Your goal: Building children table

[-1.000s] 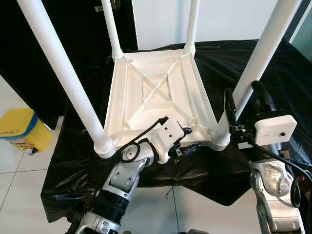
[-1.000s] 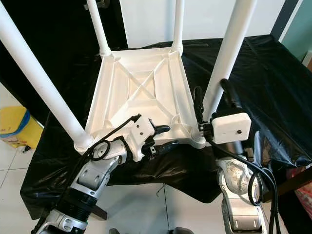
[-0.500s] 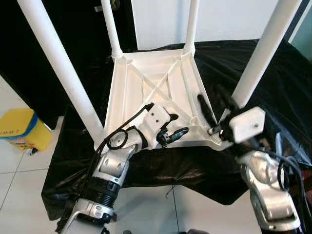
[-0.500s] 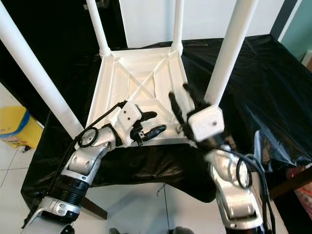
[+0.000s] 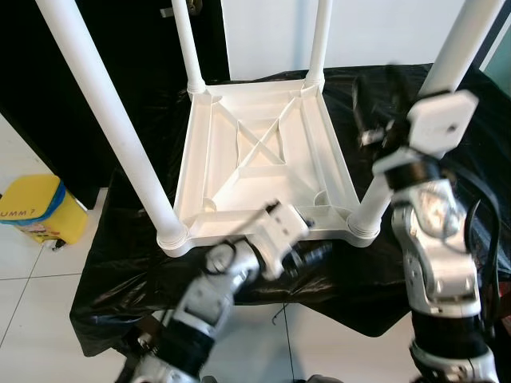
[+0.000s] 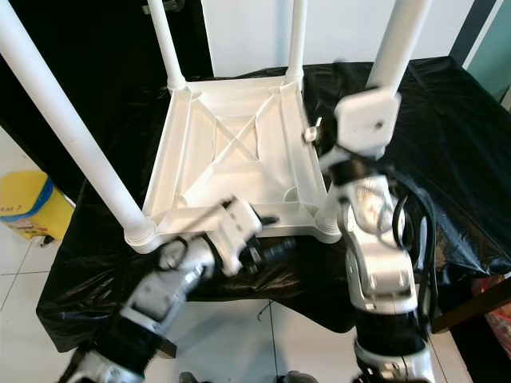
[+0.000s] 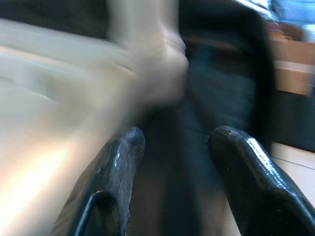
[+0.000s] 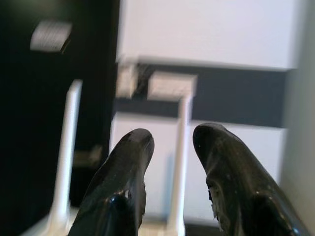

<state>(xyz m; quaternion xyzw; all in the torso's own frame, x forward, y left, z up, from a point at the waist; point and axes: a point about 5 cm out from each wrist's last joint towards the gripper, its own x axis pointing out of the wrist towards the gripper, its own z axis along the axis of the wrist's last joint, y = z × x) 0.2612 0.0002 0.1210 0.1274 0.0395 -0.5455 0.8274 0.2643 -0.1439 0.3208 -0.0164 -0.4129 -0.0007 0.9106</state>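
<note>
The white children's table (image 5: 263,159) lies upside down on a black cloth, its four legs pointing up. The near left leg (image 5: 112,128) and near right leg (image 5: 459,44) are thick in view, and two far legs (image 5: 188,48) stand at the back corners. My left gripper (image 5: 318,254) hangs open just below the table's front edge, near the right corner socket (image 5: 363,230), holding nothing. In its wrist view the left gripper (image 7: 177,135) is fairly sharp, with the white rim blurred beside it. My right gripper (image 5: 374,100) is raised beside the near right leg, open and holding nothing, and the right gripper (image 8: 174,132) faces the far legs.
The black cloth (image 5: 120,263) covers the support and hangs over its front edge. A yellow bin (image 5: 36,211) stands on the white tiled floor at the left. A white wall (image 5: 263,36) and a dark panel lie behind the table.
My right gripper left the base of the near right leg, swung across the rim, then rose high beside that leg. My left gripper dropped from the table's rim to below the front edge.
</note>
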